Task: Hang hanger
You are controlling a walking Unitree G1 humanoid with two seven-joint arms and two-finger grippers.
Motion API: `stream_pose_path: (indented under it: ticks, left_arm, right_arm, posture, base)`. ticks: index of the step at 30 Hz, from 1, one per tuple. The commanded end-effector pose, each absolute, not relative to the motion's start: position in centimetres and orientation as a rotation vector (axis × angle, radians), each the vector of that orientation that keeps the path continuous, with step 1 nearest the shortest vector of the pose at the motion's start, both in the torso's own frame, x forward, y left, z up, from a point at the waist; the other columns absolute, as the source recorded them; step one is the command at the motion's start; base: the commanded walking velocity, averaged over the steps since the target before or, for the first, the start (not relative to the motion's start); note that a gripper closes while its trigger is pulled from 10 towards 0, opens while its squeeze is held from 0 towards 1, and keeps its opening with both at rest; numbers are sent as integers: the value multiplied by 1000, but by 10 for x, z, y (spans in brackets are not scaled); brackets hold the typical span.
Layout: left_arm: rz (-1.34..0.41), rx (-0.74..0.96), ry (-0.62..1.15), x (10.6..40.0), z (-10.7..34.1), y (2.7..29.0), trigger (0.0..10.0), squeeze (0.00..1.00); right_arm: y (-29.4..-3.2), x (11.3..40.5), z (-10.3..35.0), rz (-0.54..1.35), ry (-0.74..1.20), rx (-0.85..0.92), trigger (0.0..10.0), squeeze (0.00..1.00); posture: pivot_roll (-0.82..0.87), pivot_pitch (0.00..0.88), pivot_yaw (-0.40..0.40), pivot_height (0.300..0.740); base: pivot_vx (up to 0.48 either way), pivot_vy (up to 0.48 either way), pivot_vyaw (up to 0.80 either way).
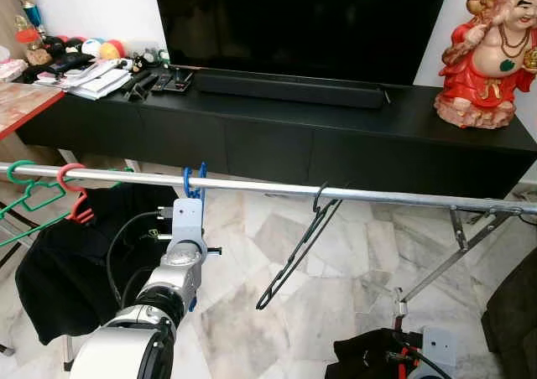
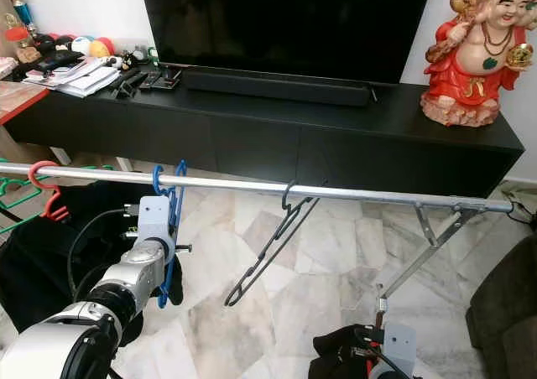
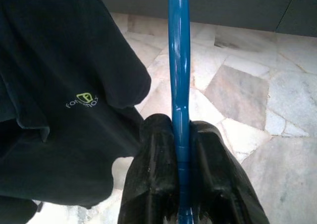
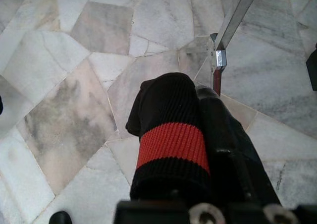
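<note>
Home living room.
A large television sits on a black cabinet, above a marble floor.

We can make out just one piece of lettering — a small logo with a word beneath it, printed in pale yellow-green on the chest of the black T-shirt seen in the left wrist view. The emblem above is a rounded square outline with a shape inside it. The word under it seems to begin "fon" and runs on for several more letters, but the print lies tilted on creased cloth and we cannot read the rest with any certainty. Elsewhere — on the papers and remotes on the black TV cabinet — any print is too small for us to read.
</note>
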State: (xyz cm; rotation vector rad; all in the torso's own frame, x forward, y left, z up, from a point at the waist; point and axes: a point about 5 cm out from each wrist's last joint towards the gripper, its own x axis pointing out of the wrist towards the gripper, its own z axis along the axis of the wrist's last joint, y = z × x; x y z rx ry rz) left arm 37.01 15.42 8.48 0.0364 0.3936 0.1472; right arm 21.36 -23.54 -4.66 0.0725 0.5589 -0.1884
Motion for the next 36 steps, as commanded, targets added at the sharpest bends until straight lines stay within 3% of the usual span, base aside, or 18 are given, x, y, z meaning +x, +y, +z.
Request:
stream_pose_path:
  ticks: [1, 8, 16, 19, 20, 21, 22, 34, 36]
  left_arm:
    - [134, 68, 355, 370, 86, 156, 0, 0]
    - [51, 172, 204, 362, 90, 160, 0, 0]
    - [28, 203, 161, 345, 82, 166, 0, 0]
    - [5, 197, 153, 334, 74, 166, 667, 0]
    - [-6, 204, 152, 329, 71, 166, 4824, 0]
    - [-13, 211, 152, 325, 68, 166, 6314, 0]
    - [-40, 196, 143, 313, 62, 166, 10000, 0]
    - [-39, 179, 162, 275, 52, 172, 10000, 0]
    - [-36, 156, 178, 270, 49, 171, 10000, 0]
  right_arm:
    - [-233, 216, -44, -179, 530, 71, 10000, 0]
    - [-233, 215, -45, -184, 531, 76, 10000, 0]
    - [-231, 215, -46, -178, 543, 77, 10000, 0]
    - [-231, 214, -47, -175, 550, 76, 10000, 0]
    - [-231, 214, -47, -174, 551, 76, 10000, 0]
    - [-231, 214, -47, -175, 552, 76, 10000, 0]
    - [-232, 214, -47, -182, 555, 79, 10000, 0]
    - [-234, 200, -57, -255, 620, 153, 10000, 0]
    - [-233, 191, -64, -326, 658, 234, 10000, 0]
  posture:
    - [-68, 52, 13, 740]
    - [-57, 56, 15, 740]
    - [-33, 50, 15, 740]
    - [-31, 43, 15, 740]
    - [-33, 41, 16, 740]
    - [-34, 39, 16, 740]
    - [-26, 35, 15, 740]
    - [-7, 23, 24, 740]
    - [-4, 11, 27, 740]
  base:
    - [0, 0, 0]
    - [0, 0, 0]
    - [0, 0, 0]
    - [0, 0, 0]
    - [0, 0, 0]
    - [0, 0, 0]
    - [0, 0, 0]
    - [0, 0, 0]
    - [0, 0, 0]
